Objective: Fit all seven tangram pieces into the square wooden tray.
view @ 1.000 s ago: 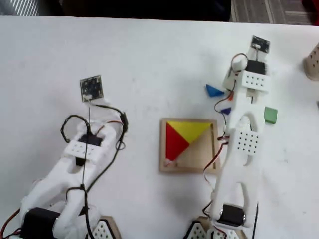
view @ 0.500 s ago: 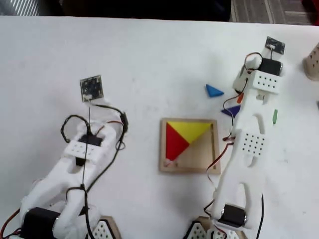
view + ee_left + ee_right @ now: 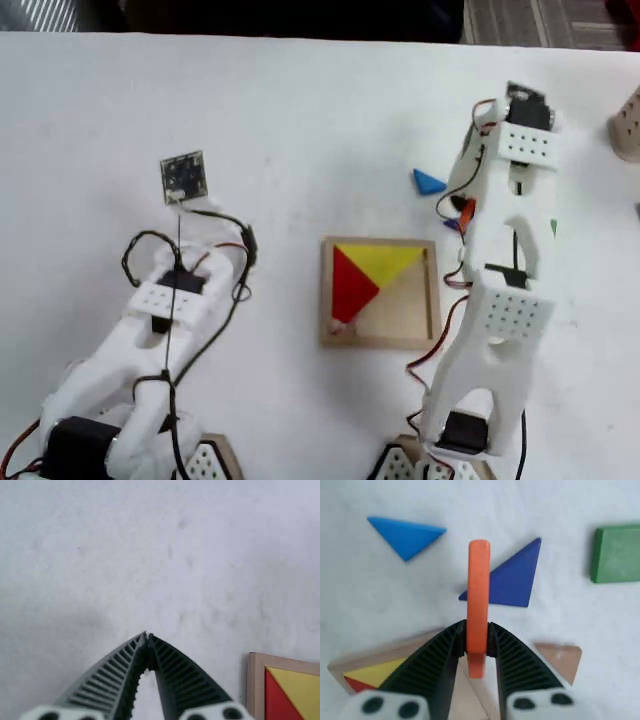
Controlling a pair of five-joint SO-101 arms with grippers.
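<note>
Right now your right gripper [image 3: 477,630] is clamped on the orange piece [image 3: 478,595], which stands on edge between the ribbed jaws and sticks out past their tips. In the right wrist view a dark blue triangle [image 3: 512,577] lies flat on the white table [image 3: 560,510] just behind the orange piece. A light blue triangle [image 3: 407,535] lies well apart on one side and a green piece [image 3: 617,554] on the other.

From the high camera, the square wooden tray [image 3: 326,295] sits at the centre of the frame. It holds a red triangle [image 3: 352,283] along its left side and a yellow triangle [image 3: 380,260] along its top edge; the two touch, and the rest of the floor is bare wood. Your right arm runs up the right side of the frame, close beside the tray.

Your left gripper [image 3: 148,642] has its jaws together, tips touching, with nothing between them. It hangs over bare table, and a corner of the tray shows near it in the left wrist view.
</note>
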